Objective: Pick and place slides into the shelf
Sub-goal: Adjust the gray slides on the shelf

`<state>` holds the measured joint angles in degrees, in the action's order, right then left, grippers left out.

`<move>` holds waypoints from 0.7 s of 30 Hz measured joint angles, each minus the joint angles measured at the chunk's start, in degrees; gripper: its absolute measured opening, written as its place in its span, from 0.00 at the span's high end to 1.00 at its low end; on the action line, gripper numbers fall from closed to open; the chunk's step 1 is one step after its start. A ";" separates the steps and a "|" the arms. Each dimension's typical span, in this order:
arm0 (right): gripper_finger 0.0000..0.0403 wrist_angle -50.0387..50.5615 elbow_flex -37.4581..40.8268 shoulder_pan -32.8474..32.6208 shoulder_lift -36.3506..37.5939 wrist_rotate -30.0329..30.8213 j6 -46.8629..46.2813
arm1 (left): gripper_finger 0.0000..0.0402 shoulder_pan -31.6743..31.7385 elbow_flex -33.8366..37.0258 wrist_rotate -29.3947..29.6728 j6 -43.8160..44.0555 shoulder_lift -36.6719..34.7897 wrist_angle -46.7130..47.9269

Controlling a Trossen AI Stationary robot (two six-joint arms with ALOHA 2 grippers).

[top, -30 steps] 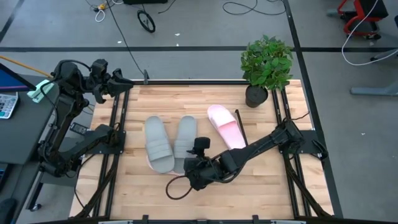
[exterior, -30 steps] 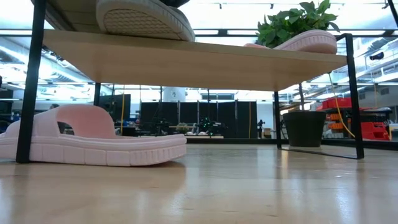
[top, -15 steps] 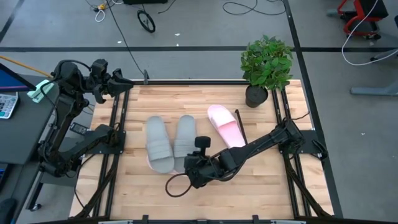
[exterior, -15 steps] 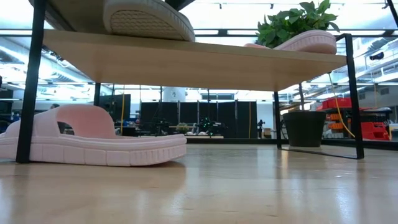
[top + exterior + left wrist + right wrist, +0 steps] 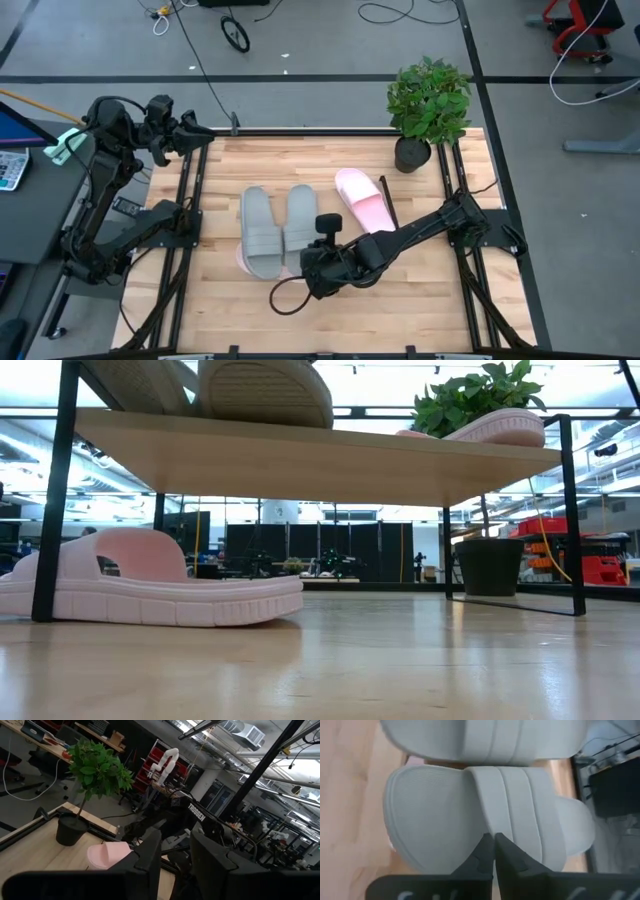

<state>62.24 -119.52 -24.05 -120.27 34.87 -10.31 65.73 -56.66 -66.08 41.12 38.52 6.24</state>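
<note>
Two pale grey slides (image 5: 262, 232) (image 5: 300, 220) lie side by side on top of the shelf (image 5: 300, 455), soles down. A pink slide (image 5: 362, 200) lies on the board farther right. A second pink slide (image 5: 150, 585) rests on the table under the shelf. My right gripper (image 5: 306, 270) hangs shut over the near end of the right-hand grey slide (image 5: 485, 805). My left gripper (image 5: 175, 837) is open and empty, raised at the table's far left corner (image 5: 205, 131). My right gripper comes down at a slant from the table's right. Its shut fingertips (image 5: 493, 840) stand at the strap's edge (image 5: 492, 827) on the side of the right-hand grey slide. Nothing is between them. Whether they touch it, I cannot tell. The slide lies flat on the board.
A potted plant (image 5: 428, 105) stands at the table's far right corner, beside the shelf's black end frame (image 5: 390, 215). A dark cable loop (image 5: 285, 300) hangs above the table from my right gripper's wrist. Bare wood stretches along the near edge.
Both grey slides have slid a little toward the table's right on the board, the left one closing in on its neighbour. In the low view the shelf's leg and the pink slide beneath have shifted slightly the same way. My right gripper has edged rightward.
</note>
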 joint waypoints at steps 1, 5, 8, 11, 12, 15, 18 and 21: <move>0.98 0.28 0.02 -0.01 0.00 -0.59 -0.08 | 0.73 -0.01 0.00 0.00 0.00 0.00 -0.01; 0.98 2.35 0.15 -0.49 0.00 -1.38 -0.48 | 0.73 0.00 0.00 0.00 0.01 0.00 0.00; 0.94 2.18 0.15 -0.78 0.00 -1.42 -0.17 | 0.74 -0.01 0.00 0.00 0.02 0.00 0.00; 0.87 1.59 0.15 -0.87 0.00 -1.62 -0.15 | 0.73 -0.01 0.00 0.00 0.02 0.00 0.00; 0.84 1.33 0.12 -0.87 0.00 -1.70 -0.21 | 0.73 0.00 0.00 0.00 0.02 0.00 0.00; 0.75 1.21 -0.76 -0.87 0.00 -1.75 -0.62 | 0.73 -0.02 0.00 0.00 0.02 0.00 0.00; 0.67 0.74 -1.09 -0.68 0.02 -1.38 -0.54 | 0.73 -0.01 0.00 0.00 0.02 0.00 0.00; 0.61 -0.67 -1.05 -0.48 0.16 -1.50 -0.37 | 0.73 0.00 0.00 0.00 0.04 0.00 0.00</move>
<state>61.56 -120.57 -24.53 -120.11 33.38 -10.68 65.73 -56.66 -66.08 41.17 38.52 6.24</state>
